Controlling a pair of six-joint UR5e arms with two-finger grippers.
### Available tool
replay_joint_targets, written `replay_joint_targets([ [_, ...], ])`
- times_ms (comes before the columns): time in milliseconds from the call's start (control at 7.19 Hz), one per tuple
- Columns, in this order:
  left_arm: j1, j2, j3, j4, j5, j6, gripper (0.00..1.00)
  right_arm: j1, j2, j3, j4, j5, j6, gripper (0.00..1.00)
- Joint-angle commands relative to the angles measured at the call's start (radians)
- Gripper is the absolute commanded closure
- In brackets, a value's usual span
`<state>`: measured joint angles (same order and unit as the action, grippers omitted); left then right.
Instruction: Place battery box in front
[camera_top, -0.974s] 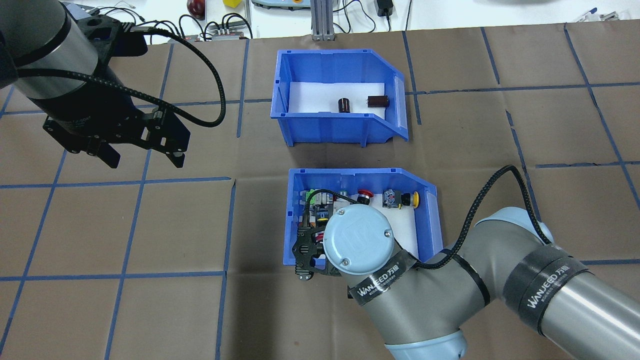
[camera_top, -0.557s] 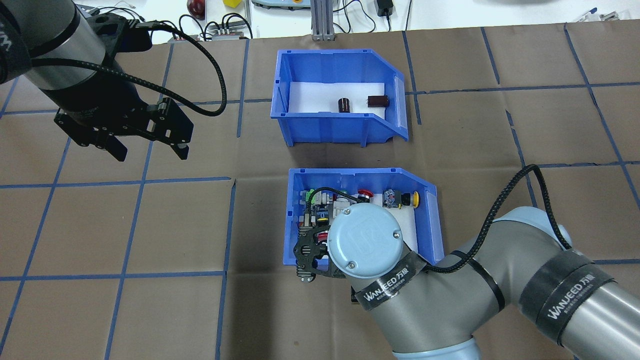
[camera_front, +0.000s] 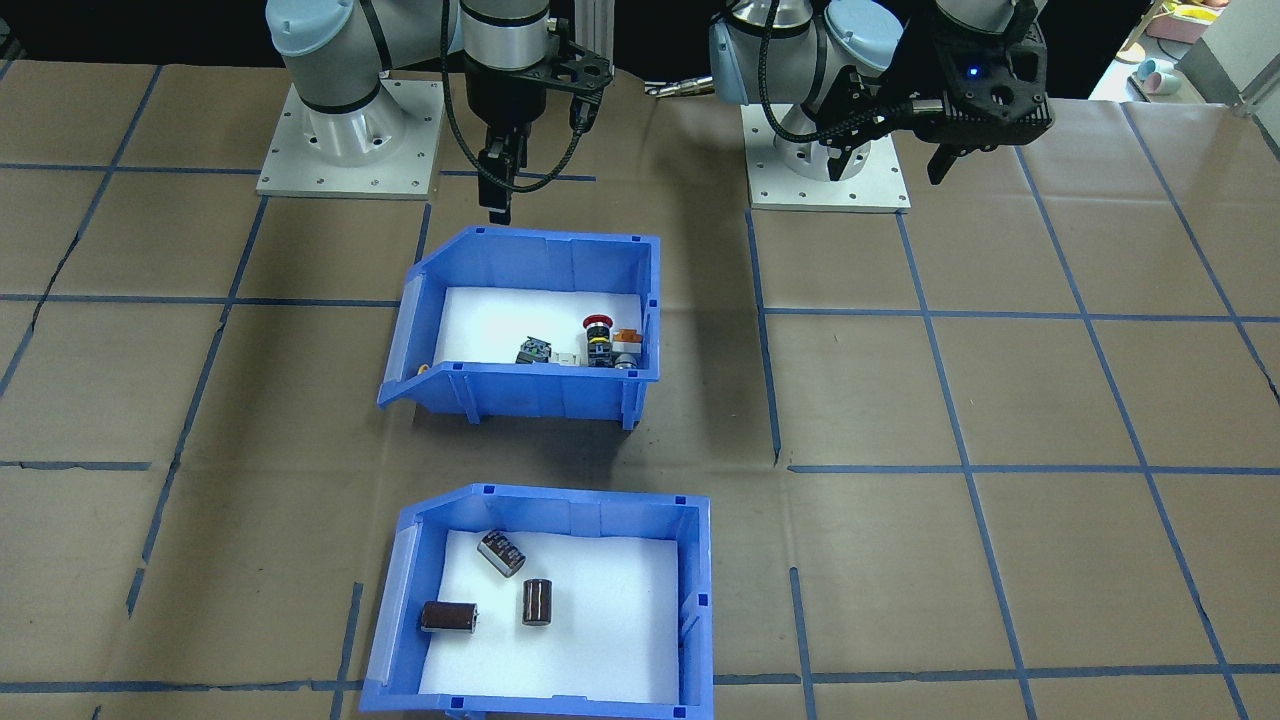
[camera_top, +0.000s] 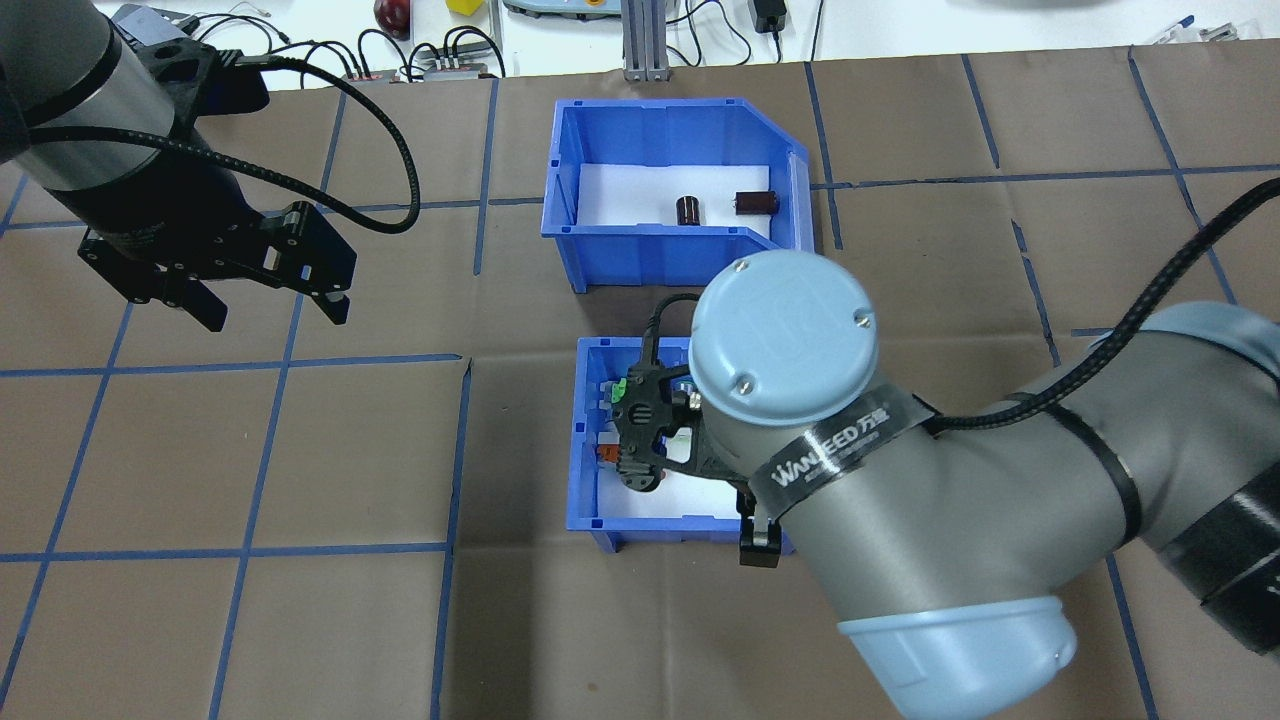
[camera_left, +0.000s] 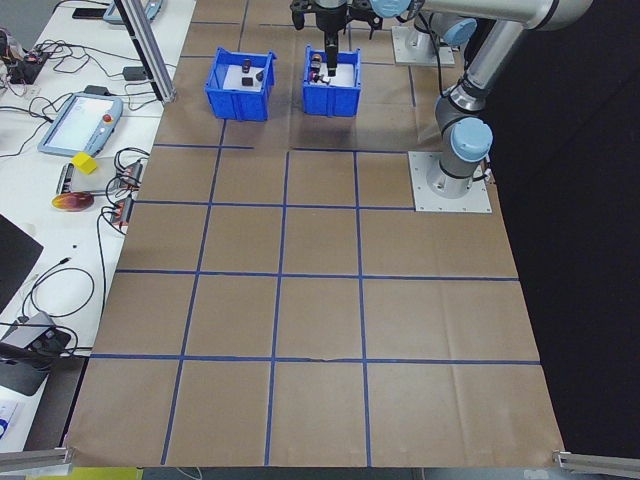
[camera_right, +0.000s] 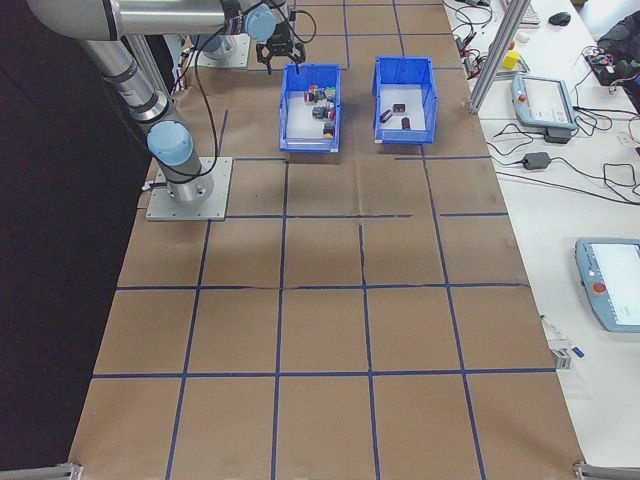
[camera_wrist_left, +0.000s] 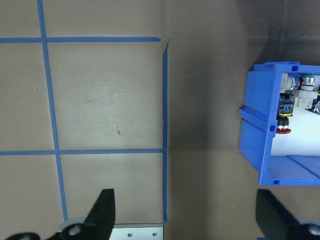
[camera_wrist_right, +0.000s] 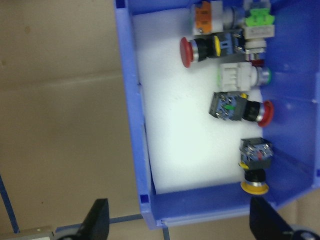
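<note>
On the desk (camera_front: 1000, 400), covered with brown paper and blue tape lines, you see two blue bins, and I take the switch bin (camera_front: 530, 325) as the landmark. The battery box (camera_front: 545, 600) stands on the side of the switch bin away from the robot bases, near it but not touching, with a strip of bare paper between them. On its white floor lie three dark cells (camera_front: 535, 601), apart from each other; its sloped lip points the same way as the lip of the switch bin. The right hand (camera_front: 497, 200) hangs over the edge of the switch bin nearest the robot; in its wrist camera you see both fingers spread wide, with the bin wall and the colourful push-buttons (camera_wrist_right: 235, 107) between them, and it holds nothing. The left hand (camera_top: 265, 310) is well apart from the switch bin, above bare paper, and its fingers (camera_wrist_left: 102, 212) are also wide and empty.
</note>
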<state>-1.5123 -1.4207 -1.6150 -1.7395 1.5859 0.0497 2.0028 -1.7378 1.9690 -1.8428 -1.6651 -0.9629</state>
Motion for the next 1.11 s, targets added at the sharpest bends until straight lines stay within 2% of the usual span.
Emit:
replay_joint_targets([
  [0,0.0,0.0,-0.002,0.0,0.034,-0.002,0.01,-0.183,0.004,-0.064,0.014,0.004,0.012,0.0],
  [139,0.0,-0.001,-0.005,-0.002,0.023,-0.008,0.01,-0.264,0.003,-0.087,0.013,0.024,0.076,0.0],
  [278,0.0,0.0,-0.005,-0.002,0.028,-0.007,0.01,-0.342,0.0,-0.114,0.014,0.08,0.252,0.0],
  [417,0.0,0.003,-0.005,-0.002,0.025,-0.011,0.01,-0.395,0.001,-0.133,0.016,0.087,0.38,0.0],
  [696,-0.002,0.005,-0.005,-0.002,0.025,-0.013,0.01,-0.407,0.006,-0.171,0.028,0.085,0.787,0.0],
  [835,-0.002,0.006,-0.005,-0.002,0.028,-0.013,0.01,-0.409,0.032,-0.206,0.065,0.087,0.852,0.0],
  [974,-0.002,0.008,-0.005,-0.002,0.029,-0.013,0.01,-0.412,0.075,-0.284,0.159,0.085,0.936,0.0],
])
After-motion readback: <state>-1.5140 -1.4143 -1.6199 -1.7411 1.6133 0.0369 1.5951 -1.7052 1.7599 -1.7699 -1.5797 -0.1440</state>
